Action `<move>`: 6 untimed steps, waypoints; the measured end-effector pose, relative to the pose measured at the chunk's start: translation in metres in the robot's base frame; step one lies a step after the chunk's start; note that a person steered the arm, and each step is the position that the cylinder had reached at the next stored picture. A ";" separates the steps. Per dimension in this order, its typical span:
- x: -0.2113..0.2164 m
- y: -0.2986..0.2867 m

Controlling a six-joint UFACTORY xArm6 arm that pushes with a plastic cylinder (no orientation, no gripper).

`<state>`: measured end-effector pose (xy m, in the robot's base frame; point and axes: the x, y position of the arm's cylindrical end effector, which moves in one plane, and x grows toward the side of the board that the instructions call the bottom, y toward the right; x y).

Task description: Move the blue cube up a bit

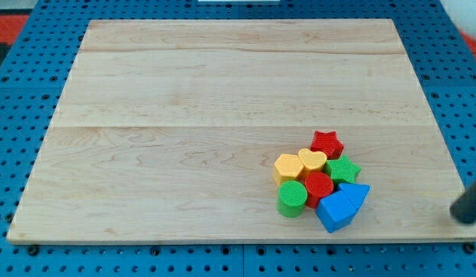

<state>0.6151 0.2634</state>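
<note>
Our rod [470, 201] enters well right of the blue cube [335, 211]; my tip [458, 218] touches nothing. Blue triangle [354, 194] and red block [318, 185] adjoin the cube.

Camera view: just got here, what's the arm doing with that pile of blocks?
Nothing is being touched right now. The dark rod shows at the view's right edge, over the wooden board and apart from the blocks; my tip itself can't be made out. All the blocks sit bunched at the board's lower right: red star, yellow heart, yellow hexagon, green star, red cylinder, green cylinder, blue triangular block and the blue cube at the bottom of the pile.
</note>
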 end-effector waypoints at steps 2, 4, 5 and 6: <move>0.003 -0.058; 0.004 -0.186; -0.002 -0.185; -0.016 -0.158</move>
